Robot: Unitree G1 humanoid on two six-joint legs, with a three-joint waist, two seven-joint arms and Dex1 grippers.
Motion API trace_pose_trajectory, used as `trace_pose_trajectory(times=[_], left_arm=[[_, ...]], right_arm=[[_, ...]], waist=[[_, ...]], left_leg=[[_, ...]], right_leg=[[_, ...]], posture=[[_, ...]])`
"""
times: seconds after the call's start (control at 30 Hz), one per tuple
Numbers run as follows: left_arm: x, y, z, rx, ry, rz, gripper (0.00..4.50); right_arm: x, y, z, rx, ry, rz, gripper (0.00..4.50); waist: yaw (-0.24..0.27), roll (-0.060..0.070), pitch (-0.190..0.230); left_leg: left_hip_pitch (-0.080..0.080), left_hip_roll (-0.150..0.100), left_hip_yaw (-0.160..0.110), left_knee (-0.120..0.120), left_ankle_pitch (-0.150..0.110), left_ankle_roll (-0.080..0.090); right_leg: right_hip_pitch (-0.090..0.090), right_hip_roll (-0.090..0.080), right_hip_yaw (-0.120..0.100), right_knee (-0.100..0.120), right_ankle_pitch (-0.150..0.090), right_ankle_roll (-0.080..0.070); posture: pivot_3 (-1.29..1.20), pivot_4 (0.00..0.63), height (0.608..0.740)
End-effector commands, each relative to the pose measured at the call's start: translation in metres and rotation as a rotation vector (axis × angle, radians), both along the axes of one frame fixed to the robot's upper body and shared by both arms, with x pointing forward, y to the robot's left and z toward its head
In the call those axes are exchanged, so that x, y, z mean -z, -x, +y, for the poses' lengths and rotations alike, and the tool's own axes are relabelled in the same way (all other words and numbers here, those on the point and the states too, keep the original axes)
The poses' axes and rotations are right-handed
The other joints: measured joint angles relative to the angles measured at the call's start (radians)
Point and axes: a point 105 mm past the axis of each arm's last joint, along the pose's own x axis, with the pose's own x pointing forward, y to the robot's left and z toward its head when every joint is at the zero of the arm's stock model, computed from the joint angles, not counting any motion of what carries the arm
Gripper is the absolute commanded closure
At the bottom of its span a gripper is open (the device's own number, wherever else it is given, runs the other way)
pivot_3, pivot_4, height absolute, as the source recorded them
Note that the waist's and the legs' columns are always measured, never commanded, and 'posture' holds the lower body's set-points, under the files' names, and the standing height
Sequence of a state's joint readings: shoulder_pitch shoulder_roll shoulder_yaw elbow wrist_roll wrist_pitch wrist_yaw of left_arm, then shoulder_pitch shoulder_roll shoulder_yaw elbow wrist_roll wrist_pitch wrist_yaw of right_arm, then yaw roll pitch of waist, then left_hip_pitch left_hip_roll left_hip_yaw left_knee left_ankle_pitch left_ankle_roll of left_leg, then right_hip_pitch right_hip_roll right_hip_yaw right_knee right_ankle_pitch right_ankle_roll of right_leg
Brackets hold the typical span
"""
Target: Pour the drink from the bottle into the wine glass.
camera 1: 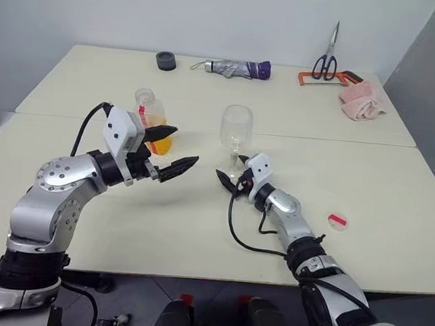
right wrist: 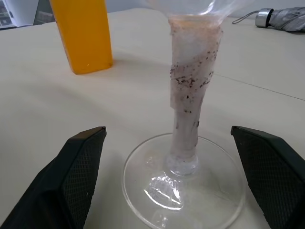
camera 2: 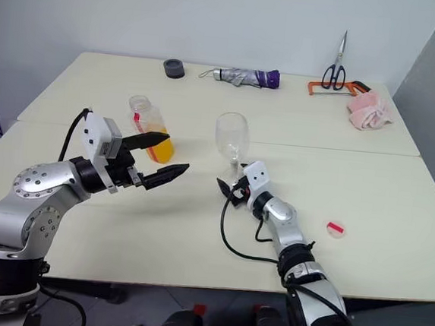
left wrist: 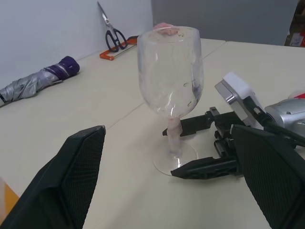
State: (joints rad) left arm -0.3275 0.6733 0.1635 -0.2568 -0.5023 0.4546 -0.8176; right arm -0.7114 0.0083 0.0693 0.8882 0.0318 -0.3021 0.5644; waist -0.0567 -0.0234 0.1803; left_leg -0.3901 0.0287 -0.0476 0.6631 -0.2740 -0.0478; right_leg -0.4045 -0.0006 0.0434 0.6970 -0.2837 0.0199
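Nothing's poured so far: the clear stemmed wine glass stands empty on the cream table. Nearest it, the right gripper sits spread wide around its foot, gripping nothing. The left gripper gapes empty beside the small clear plastic bottle of orange drink, past the glass. The right wrist view reveals pale tape round the stem.

Cream table, clear bottle with orange drink and red-and-white band, clear colourless glass with speckled whitish wrap on stem, grey-and-purple umbrella, pink cloth, black-handled scissors, red-and-white cap, dark grey tape roll
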Motion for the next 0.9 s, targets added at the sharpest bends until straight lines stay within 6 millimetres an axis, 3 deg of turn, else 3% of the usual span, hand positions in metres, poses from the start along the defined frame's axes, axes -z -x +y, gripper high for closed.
trace_pose_trajectory(times=[0.03, 0.17, 0.33, 0.47, 0.6, 0.9], left_arm=[[-0.004, 0.001, 0.004, -0.019, 0.006, -0.033, 0.0], [0.009, 0.003, 0.008, -0.038, 0.011, 0.004, 0.0], [0.041, 0.002, 0.023, -0.144, 0.008, 0.061, 0.0], [0.06, -0.006, 0.053, -0.332, 0.035, 0.067, 0.0], [0.059, -0.015, 0.07, -0.435, 0.06, 0.035, 0.0], [0.044, -0.03, 0.076, -0.403, 0.035, 0.02, 0.0]], right_arm=[[0.008, 0.009, -0.01, -0.032, 0.0, 0.034, 0.02], [0.012, 0.023, -0.025, -0.066, 0.03, 0.057, 0.02], [0.003, 0.053, -0.044, -0.129, 0.086, 0.061, 0.02], [-0.028, 0.083, -0.051, -0.179, 0.081, 0.024, 0.02], [-0.054, 0.098, -0.058, -0.164, 0.095, -0.016, 0.02], [-0.094, 0.127, -0.058, -0.235, 0.049, -0.021, 0.02]], waist=[[0.001, 0.0, 0.0], [0.012, 0.0, 0.0], [0.03, 0.0, 0.0], [0.03, 0.001, 0.001], [0.023, 0.001, 0.001], [0.026, 0.0, 0.001]], left_leg=[[0.0, 0.0, 0.0, 0.0, 0.0, 0.0], [-0.001, 0.0, 0.0, 0.0, 0.0, 0.0], [-0.002, 0.0, -0.001, 0.0, 0.0, 0.0], [-0.004, 0.0, -0.002, 0.0, 0.0, 0.0], [-0.004, -0.001, -0.002, 0.0, 0.0, 0.0], [-0.004, -0.001, -0.003, 0.0, 0.0, 0.0]], right_leg=[[0.0, 0.0, 0.0, 0.0, 0.0, 0.0], [0.0, -0.002, 0.0, -0.001, 0.0, 0.0], [0.0, -0.004, -0.001, -0.003, 0.0, 0.001], [0.0, -0.004, -0.002, -0.004, 0.0, 0.001], [-0.001, -0.002, -0.002, -0.005, 0.0, 0.001], [0.0, 0.0, -0.004, -0.005, 0.0, 0.001]], posture=[[0.0, 0.15, 0.74], [0.0, 0.15, 0.74], [0.0, 0.15, 0.74], [0.0, 0.15, 0.74], [0.0, 0.15, 0.74], [0.0, 0.15, 0.74]])
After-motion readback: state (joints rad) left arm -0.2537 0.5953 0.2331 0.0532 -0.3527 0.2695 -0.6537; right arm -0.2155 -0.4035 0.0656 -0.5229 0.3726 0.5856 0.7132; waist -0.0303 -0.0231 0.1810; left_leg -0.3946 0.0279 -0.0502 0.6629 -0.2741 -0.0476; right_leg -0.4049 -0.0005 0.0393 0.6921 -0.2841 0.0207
